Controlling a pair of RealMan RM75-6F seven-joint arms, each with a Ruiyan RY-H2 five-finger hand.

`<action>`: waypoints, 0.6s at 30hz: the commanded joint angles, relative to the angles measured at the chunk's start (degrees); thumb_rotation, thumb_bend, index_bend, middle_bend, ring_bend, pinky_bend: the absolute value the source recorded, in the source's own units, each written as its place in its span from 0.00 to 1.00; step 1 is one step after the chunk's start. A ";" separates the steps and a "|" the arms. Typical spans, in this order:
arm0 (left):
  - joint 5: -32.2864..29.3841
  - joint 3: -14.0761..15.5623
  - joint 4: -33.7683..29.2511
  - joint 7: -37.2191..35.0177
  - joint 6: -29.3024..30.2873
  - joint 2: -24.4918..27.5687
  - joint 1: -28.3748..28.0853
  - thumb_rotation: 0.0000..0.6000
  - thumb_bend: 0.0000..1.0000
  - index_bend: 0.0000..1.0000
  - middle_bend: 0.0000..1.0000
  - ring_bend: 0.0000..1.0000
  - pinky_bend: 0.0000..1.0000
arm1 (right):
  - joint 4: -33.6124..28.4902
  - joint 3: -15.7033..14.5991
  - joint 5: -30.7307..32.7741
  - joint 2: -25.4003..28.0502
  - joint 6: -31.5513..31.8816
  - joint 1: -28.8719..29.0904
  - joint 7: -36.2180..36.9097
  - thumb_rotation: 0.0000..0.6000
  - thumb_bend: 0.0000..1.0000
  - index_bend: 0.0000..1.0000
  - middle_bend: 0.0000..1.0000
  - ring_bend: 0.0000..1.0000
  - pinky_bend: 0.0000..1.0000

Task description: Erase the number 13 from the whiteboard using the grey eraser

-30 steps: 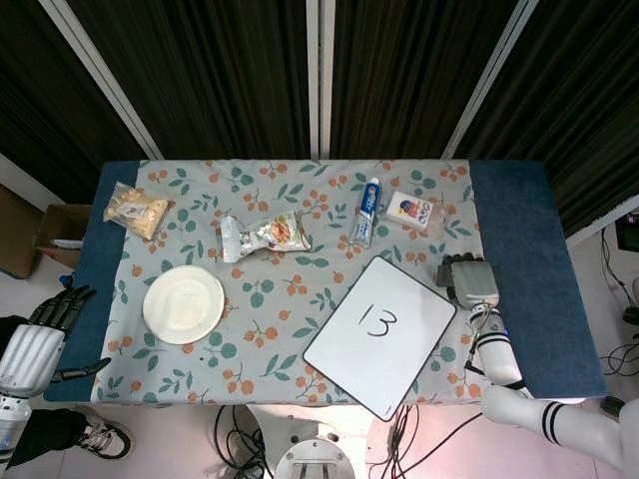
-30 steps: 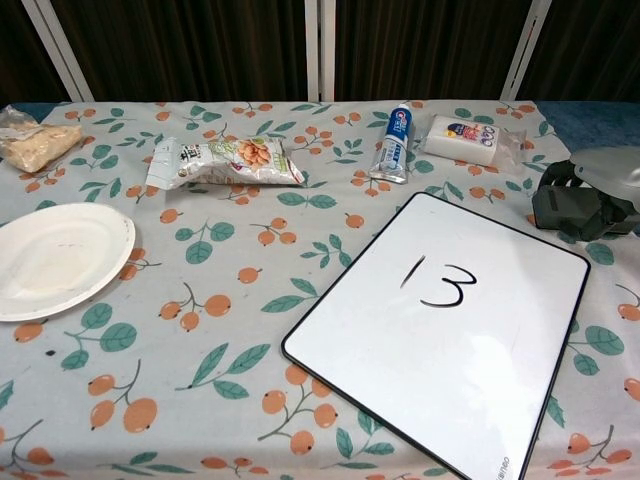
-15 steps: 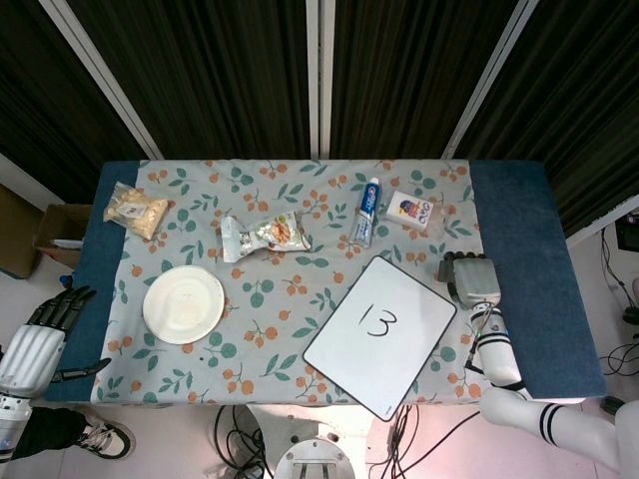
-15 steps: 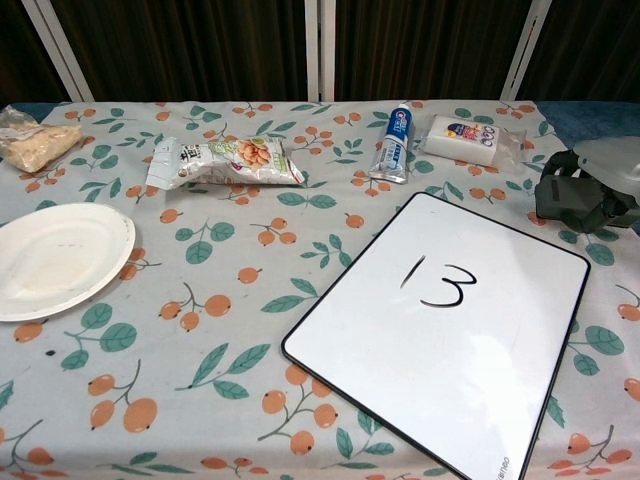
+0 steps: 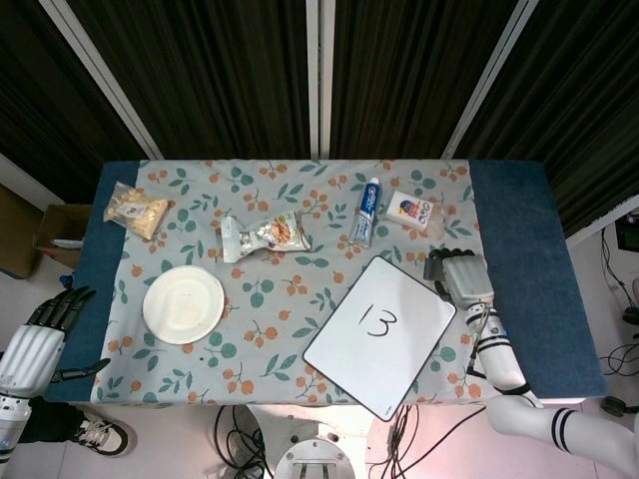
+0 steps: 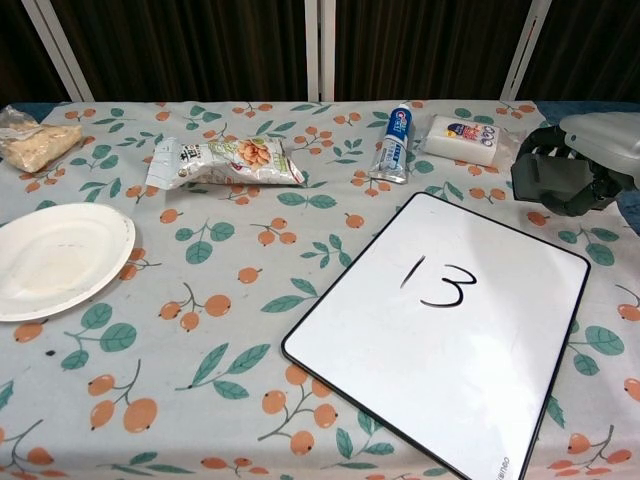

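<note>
The head view looks steeply down from high above the near edge of the table (image 5: 519, 249), far enough to take in the whole floral cloth (image 5: 300, 215), the dark curtains behind, and floor at both sides. The chest view sits low and close, looking forward across the cloth at a shallow slant, with the near edge cut off. Both show the whiteboard (image 5: 379, 334) (image 6: 440, 340), the right hand (image 5: 457, 274) (image 6: 560, 175) just beyond its far right corner, and the toothpaste tube (image 5: 366, 212) (image 6: 393, 143).
</note>
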 commanded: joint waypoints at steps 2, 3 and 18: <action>-0.02 0.00 -0.18 0.03 -0.28 -0.03 -0.14 0.72 0.06 0.09 0.09 0.08 0.19 | -13.15 -3.65 -8.73 10.81 -5.96 0.76 5.29 1.00 0.48 0.75 0.63 0.53 0.63; 0.03 0.02 -0.22 0.07 -0.33 -0.06 -0.18 0.72 0.06 0.09 0.09 0.08 0.19 | -14.48 -4.29 -10.42 12.22 -7.01 1.02 6.17 1.00 0.48 0.76 0.63 0.54 0.63; -0.03 0.22 -0.37 0.36 -0.57 -0.10 -0.11 0.73 0.06 0.09 0.09 0.08 0.19 | -13.88 -11.69 -26.38 13.19 -11.19 1.41 11.57 1.00 0.47 0.80 0.63 0.54 0.63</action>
